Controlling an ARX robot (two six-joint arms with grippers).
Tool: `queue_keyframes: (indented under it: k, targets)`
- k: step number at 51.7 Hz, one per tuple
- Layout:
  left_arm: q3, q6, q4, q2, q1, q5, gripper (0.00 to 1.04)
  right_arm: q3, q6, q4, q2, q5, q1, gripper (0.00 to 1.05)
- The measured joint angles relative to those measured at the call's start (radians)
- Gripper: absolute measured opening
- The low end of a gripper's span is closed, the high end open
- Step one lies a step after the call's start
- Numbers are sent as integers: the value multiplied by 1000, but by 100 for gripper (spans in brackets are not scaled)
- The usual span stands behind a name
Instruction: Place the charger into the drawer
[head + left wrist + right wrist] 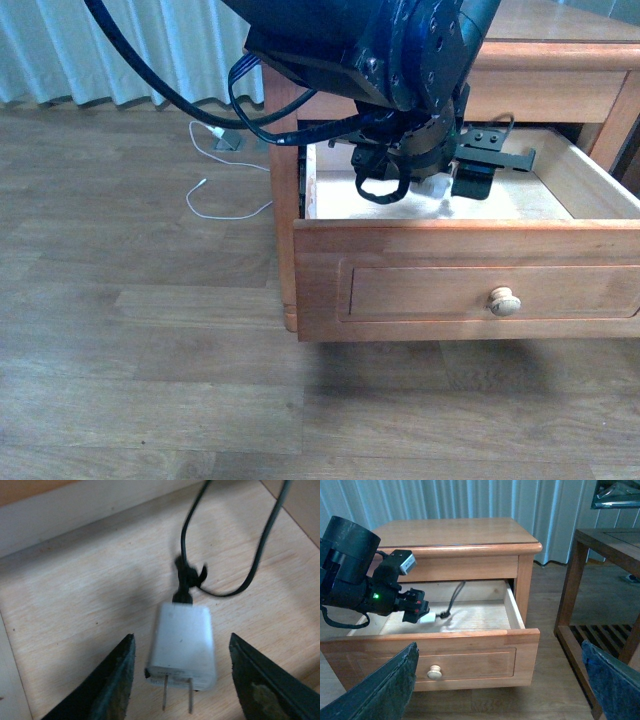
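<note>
Grey-brown plank floor (150, 380) runs up to pale pleated curtains (120, 50). A honey-wood nightstand (455, 532) stands before them, a darker table (615, 540) beside it, a white cable (225, 205) on the floor.

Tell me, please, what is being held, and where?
Nothing: the small white rectangular charger lies free between the left gripper's open fingers; the right gripper is empty too.

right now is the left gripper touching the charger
Apart. The left wrist view shows the charger lying on the drawer floor between the open left gripper's fingers, with bare wood showing on both sides.
</note>
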Motion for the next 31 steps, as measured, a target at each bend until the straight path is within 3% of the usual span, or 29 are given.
queue_keyframes:
  k: [13,31]
  targets:
    - [-148,27,115,-169,17,-84,100,0,0,0,0,0,0,97]
    - [-671,109,306,-749,90,-116,99,0,0,0,0,0,0,97]
